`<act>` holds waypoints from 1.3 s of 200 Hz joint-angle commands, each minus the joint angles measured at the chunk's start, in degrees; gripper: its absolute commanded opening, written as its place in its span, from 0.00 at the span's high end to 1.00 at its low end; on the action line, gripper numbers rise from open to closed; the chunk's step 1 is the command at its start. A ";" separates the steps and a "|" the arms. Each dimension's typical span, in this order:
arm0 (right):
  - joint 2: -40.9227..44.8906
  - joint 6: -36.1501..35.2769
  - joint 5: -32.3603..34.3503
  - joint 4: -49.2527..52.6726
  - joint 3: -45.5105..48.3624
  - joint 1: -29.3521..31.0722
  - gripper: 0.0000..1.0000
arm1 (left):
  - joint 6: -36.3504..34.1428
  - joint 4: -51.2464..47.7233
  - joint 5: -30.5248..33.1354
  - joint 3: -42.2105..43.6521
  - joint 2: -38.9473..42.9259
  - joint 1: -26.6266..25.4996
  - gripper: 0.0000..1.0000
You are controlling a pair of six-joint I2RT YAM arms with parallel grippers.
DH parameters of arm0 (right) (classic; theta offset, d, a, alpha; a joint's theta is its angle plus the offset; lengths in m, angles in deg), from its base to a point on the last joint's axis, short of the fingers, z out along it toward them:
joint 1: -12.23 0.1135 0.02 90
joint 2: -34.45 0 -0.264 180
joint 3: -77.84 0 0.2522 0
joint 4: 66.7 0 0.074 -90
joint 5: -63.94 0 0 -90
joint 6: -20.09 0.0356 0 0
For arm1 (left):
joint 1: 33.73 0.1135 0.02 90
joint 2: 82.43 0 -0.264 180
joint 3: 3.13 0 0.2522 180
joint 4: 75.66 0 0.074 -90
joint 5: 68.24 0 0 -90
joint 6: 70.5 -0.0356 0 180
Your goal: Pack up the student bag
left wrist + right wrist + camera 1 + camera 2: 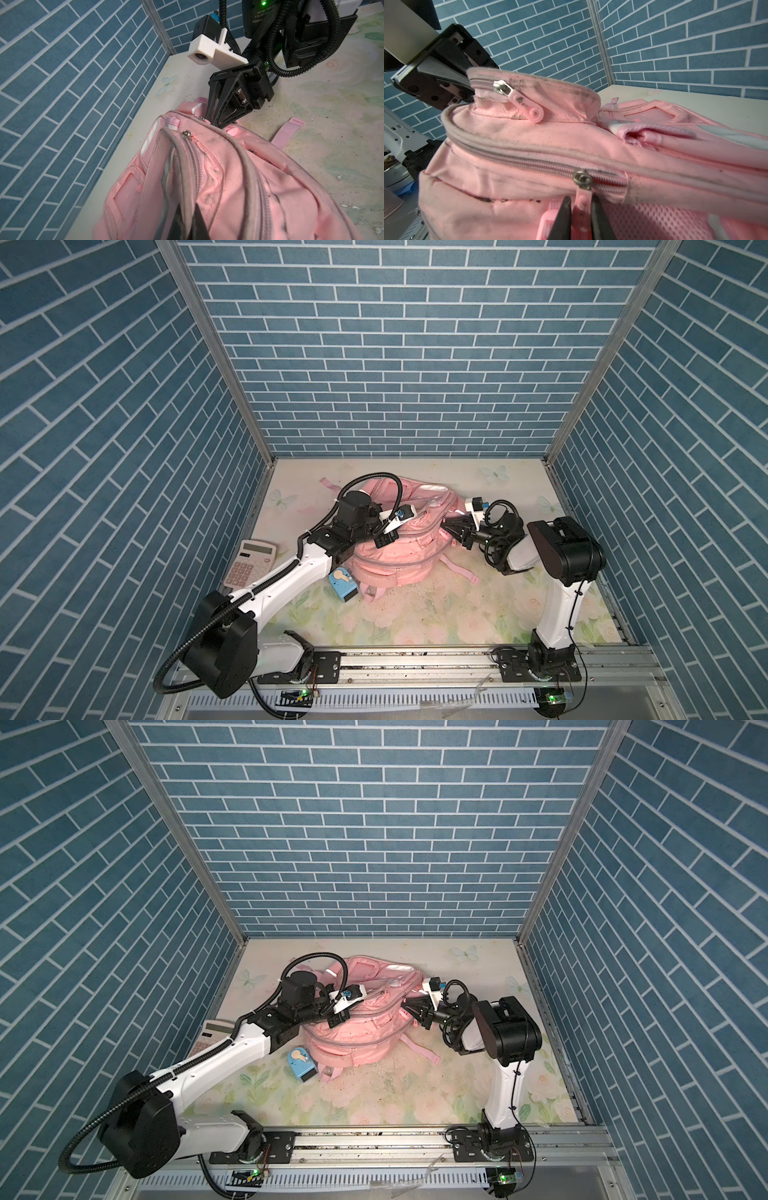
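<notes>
Bag: student bag (pixel 399 562) lies on floral mat (pixel 415 622), between both grippers.
Left gripper (pixel 188 212): jaws narrow, pinching the bag's grey-piped flap edge.
Right gripper (pixel 581 214): jaws narrow, nipping pink zipper pull (pixel 581 198) at bag's opposite side.

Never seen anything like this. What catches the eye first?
A big pink student bag slumped on the floral table, walled in by blue brick-pattern panels. Two robot arms meet on it: the left gripper clamps a fabric edge, the right gripper pinches a pink zip pull. A calculator lies at the table's left edge.
</notes>
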 commanded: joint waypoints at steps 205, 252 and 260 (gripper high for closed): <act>0.36 5.32 2.22 -8.97 3.89 -0.15 0.95 | 1.81 12.35 -2.00 -1.16 1.15 0.05 1.00; 3.70 5.52 4.41 -6.43 3.98 -0.12 1.00 | 3.79 10.79 0.18 -1.44 0.81 -0.62 1.00; 5.04 5.24 4.78 -5.08 4.19 -0.11 1.00 | 4.23 10.21 2.45 -1.66 0.64 -1.25 1.00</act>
